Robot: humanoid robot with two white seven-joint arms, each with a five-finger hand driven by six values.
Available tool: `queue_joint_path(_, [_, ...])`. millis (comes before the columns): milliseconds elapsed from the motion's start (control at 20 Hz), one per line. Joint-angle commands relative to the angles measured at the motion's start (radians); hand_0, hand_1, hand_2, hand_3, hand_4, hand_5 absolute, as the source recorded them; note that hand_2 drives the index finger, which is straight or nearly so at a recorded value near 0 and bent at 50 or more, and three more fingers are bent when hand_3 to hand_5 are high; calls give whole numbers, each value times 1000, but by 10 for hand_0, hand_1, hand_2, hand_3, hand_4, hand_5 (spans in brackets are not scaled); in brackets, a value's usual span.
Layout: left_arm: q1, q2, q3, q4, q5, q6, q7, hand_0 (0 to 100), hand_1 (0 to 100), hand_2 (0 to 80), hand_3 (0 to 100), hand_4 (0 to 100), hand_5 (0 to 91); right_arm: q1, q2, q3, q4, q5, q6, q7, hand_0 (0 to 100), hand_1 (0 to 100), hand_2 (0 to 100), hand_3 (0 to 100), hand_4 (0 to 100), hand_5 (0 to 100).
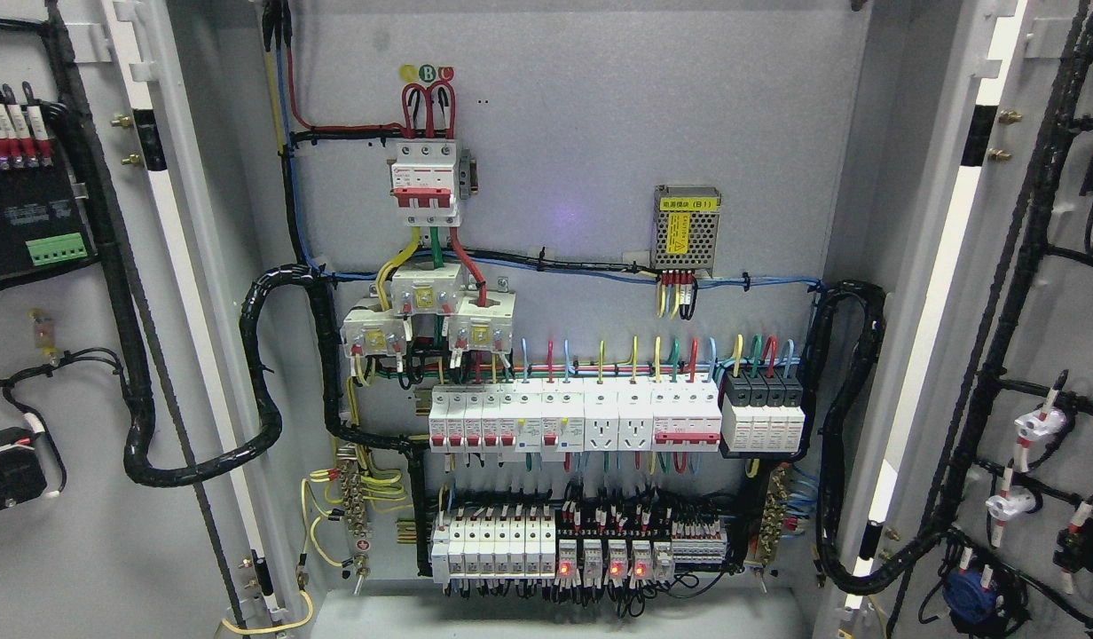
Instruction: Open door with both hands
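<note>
Both cabinet doors stand swung wide: the left door [76, 355] at the left edge, the right door [1034, 355] at the right. Breaker rows [573, 417] show inside. Neither hand is visible.

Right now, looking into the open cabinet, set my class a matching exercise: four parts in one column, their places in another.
Parts:
1. main switch
2. metal power supply
3. red indicator lights
4. green connector block

Places:
A. on the left door
B. bottom row
C. top centre, under three red wire loops
D. right of centre, yellow label

Pairs: 1-C, 2-D, 3-B, 4-A
</note>
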Motion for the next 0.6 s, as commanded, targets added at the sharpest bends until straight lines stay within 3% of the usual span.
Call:
queue_joint_path(0, [-33,21,-24,76,9,0,0,0,0,0,0,0,0,6,-8,0,-28,-2,0,2,0,0,0,0,0,0])
queue_joint_path(551, [-59,36,-41,103,23,0,0,0,0,0,0,0,0,55,-7,43,-114,-2,0,48,0,0,0,0,0,0])
